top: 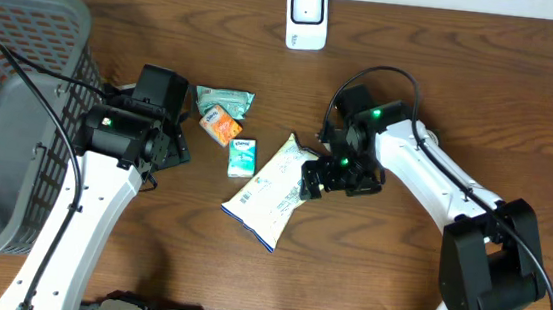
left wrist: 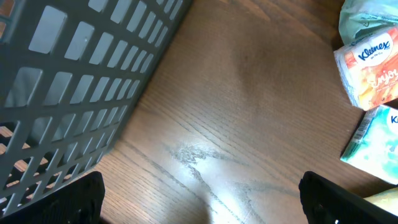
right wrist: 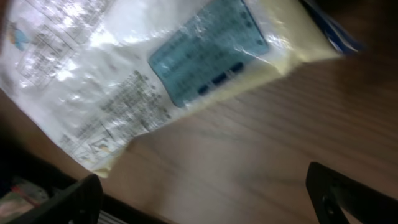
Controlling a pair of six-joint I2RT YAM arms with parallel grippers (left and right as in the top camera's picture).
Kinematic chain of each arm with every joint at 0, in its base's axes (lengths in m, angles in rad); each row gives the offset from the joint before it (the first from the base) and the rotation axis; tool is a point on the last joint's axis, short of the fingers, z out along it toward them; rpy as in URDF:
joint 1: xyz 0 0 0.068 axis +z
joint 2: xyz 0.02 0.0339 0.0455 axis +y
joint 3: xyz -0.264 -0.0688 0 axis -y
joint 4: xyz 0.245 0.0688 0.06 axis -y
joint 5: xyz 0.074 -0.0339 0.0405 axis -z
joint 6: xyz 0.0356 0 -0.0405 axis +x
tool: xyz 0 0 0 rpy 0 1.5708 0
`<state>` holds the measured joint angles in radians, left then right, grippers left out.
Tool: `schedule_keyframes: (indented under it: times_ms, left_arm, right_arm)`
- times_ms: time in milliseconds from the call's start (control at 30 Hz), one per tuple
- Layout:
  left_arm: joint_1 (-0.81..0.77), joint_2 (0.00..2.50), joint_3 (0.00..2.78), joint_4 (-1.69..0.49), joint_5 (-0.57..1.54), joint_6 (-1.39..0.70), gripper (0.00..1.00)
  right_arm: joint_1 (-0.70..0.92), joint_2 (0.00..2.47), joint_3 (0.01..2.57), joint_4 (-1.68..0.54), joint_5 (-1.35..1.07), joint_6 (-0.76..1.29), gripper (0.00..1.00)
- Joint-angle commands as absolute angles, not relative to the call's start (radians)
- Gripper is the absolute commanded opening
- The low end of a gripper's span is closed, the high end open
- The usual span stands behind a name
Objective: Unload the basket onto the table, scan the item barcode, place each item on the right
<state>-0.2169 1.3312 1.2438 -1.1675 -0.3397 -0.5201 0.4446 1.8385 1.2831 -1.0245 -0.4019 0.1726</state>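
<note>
A white plastic food bag [top: 272, 187] lies flat on the wooden table, printed side up. In the right wrist view the bag [right wrist: 155, 68] fills the upper left, and no barcode is readable on it. My right gripper [top: 339, 181] hovers just right of the bag, open, with only bare wood between its fingers [right wrist: 351, 196]. The white barcode scanner [top: 307, 17] stands at the table's far edge. My left gripper [top: 160, 143] is open beside the basket, over bare table [left wrist: 202, 202], holding nothing.
A large grey mesh basket [top: 10, 102] takes up the left side, and its wall [left wrist: 74, 81] runs close by the left gripper. Three small tissue packs lie between the arms: green [top: 224, 98], orange [top: 222, 125] and teal [top: 242, 157].
</note>
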Motion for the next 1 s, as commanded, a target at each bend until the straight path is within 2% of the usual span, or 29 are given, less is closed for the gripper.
schedule_keyframes:
  times_ms: [0,233,467,733,867,900,967]
  left_arm:
    - [-0.212,1.325,1.247,-1.170,-0.353,-0.526,0.97]
    - [-0.212,1.325,1.247,-1.170,-0.353,-0.526,0.98]
    - [-0.212,1.325,1.247,-1.170,-0.353,-0.525,0.98]
    - [-0.212,1.325,1.247,-1.170,-0.353,-0.526,0.97]
    - [-0.212,1.325,1.247,-1.170,-0.353,-0.526,0.98]
    - [-0.212,1.325,1.247,-1.170,-0.353,-0.526,0.98]
    - [-0.212,1.325,1.247,-1.170,-0.353,-0.526,0.98]
  right_arm:
    - [0.448,1.835,1.225,-0.960,-0.598,0.195,0.99]
    - [0.448,1.835,1.047,-0.715,-0.632,0.484,0.99]
    - [0.453,1.835,0.930,-0.545,-0.632,0.698,0.99]
    - [0.491,1.835,0.775,-0.235,-0.620,0.942,0.99]
    - [0.508,1.835,0.723,-0.146,-0.573,1.002,0.85]
    - [0.513,1.835,0.720,-0.146,-0.538,1.002,0.79]
    - [0.519,1.835,0.720,-0.144,-0.484,0.995,0.62]
